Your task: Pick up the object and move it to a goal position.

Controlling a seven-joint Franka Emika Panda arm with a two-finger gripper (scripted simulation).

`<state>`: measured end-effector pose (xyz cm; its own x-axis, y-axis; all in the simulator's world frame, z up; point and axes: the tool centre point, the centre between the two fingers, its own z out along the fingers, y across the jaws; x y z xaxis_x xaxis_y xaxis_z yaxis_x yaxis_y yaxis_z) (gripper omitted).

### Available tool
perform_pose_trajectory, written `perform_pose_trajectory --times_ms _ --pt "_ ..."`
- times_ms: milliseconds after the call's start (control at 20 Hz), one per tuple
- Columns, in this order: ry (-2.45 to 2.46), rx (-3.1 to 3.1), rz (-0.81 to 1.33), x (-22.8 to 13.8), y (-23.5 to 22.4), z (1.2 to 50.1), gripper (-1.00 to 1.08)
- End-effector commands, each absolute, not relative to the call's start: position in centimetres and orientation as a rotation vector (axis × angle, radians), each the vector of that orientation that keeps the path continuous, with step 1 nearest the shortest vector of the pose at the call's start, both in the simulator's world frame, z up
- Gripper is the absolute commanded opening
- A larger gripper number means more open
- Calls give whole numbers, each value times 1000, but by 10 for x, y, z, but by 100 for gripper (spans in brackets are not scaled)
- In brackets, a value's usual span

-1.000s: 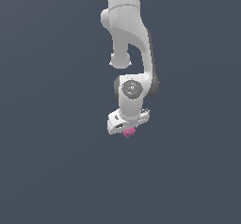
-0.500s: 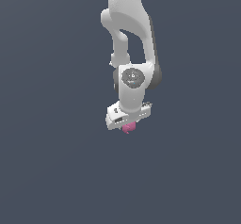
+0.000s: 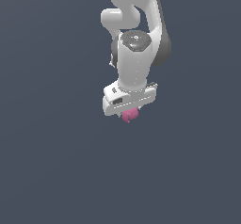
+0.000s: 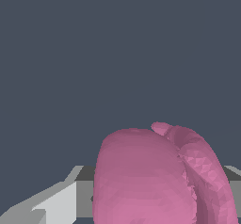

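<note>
Room for movement: nothing but flat dark grey-blue backdrop on every side of the gripper (image 3: 129, 111), w/ no edge, wall or other item visible in either view. Surface: no tabletop seam, shadow or horizon can be made out, so cannot tell whether the grey field is floor or background, nor how high the gripper sits over it. Arm (image 3: 136, 30): white Panda enters from the top of the exterior view, wrist pointing down, white gripper head (image 3: 128, 98) tilted slightly, its end toward the exterior view's right sitting higher. Object (image 3: 130, 115): small pink-magenta lumpy blob, directly beneath the gripper head, touching its underside and poking out below it; far smaller than the head. Wrist view: object (image 4: 160, 176) fills the near field, two rounded lobes w/ a crease between them, a grey-white finger showing on each side of it. Fingers discernible in the wrist view, one on each side of the object; the object hangs under the head w/ no support below, so the gripper appears closed around it, width of the gap not readable.
</note>
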<state>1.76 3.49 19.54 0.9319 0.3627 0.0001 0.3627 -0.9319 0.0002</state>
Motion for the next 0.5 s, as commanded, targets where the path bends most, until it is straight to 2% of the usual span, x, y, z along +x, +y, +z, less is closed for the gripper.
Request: perform_pose_trajectory --times_ms 0,450 --pt "580 3088 0 17 34 227 -100" --pt "580 3088 0 19 33 325 -100"
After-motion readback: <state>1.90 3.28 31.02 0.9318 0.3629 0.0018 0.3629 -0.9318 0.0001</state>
